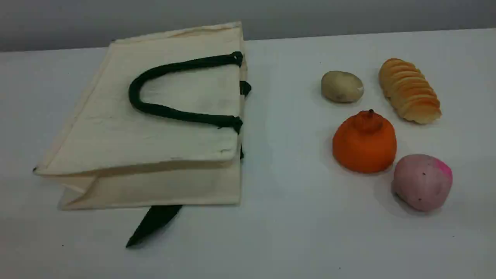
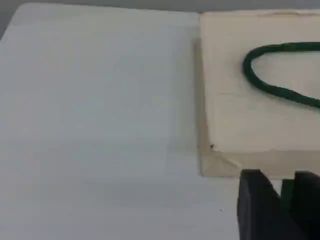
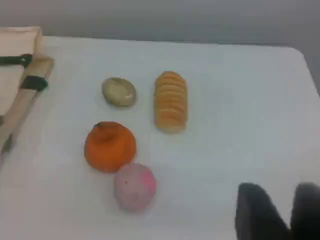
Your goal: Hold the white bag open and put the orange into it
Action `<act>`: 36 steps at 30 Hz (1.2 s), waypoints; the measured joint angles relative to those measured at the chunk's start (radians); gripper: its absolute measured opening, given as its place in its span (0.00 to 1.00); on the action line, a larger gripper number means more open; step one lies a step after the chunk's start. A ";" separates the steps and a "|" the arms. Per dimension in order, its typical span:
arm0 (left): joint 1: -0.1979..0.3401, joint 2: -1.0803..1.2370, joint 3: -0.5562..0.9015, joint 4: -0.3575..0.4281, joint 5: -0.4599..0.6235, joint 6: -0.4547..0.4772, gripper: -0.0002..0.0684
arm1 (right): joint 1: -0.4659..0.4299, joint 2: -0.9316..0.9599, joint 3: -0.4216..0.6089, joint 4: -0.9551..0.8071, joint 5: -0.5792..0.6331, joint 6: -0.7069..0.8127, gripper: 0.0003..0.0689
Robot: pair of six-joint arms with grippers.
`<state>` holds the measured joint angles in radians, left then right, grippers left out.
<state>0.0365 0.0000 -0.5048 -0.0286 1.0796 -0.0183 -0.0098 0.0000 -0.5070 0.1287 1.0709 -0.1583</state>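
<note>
The white bag lies flat on the left half of the table, its dark green handle looped on top and its mouth edge facing right. In the left wrist view the bag fills the upper right, and my left gripper hovers just off its near corner, fingers slightly apart with nothing held. The orange sits upright on the right, well apart from the bag. The right wrist view shows the orange far ahead and left of my right gripper, whose fingers are apart and empty. Neither arm shows in the scene view.
Around the orange lie a potato, a ridged bread loaf and a pink ball that nearly touches it. A dark green strap pokes out from under the bag's front edge. A grey wall runs behind the table's far edge.
</note>
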 joint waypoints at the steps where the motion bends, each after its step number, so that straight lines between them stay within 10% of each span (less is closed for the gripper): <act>1: 0.000 0.000 0.000 0.000 0.000 0.000 0.24 | 0.000 0.000 0.000 0.000 0.000 0.000 0.26; 36: -0.016 0.000 0.000 0.000 0.000 -0.002 0.24 | 0.000 0.000 0.000 0.000 0.000 0.000 0.26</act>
<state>0.0209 0.0000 -0.5048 -0.0286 1.0796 -0.0200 -0.0098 0.0000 -0.5070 0.1287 1.0709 -0.1583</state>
